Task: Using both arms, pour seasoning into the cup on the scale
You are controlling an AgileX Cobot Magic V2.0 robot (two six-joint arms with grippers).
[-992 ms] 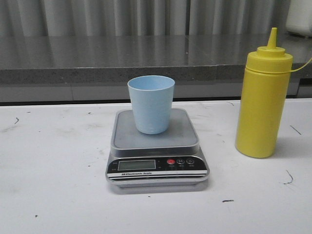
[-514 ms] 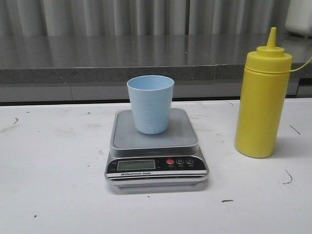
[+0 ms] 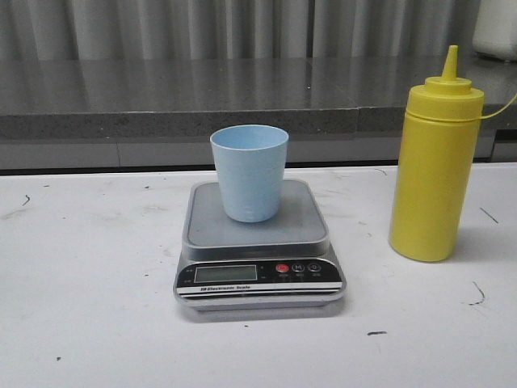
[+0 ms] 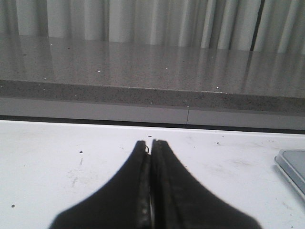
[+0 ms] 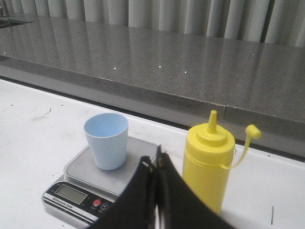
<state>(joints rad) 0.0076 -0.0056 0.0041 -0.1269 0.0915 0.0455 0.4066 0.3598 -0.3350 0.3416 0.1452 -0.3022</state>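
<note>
Right wrist view: seasoning (image 5: 208, 168) beside closed right pincer (image 5: 155, 164)

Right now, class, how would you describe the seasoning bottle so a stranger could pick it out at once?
Start at the white table and find the silver scale at its centre, with a pale blue cup on its platform. Beside the scale, on the robot's right, stands the seasoning bottle: tall, bright yellow, with a pointed nozzle, well taller than the cup.

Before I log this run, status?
Left gripper shut, empty. Right gripper shut, empty. Blue cup upright on scale; yellow squeeze bottle untouched. Nothing between.
</note>
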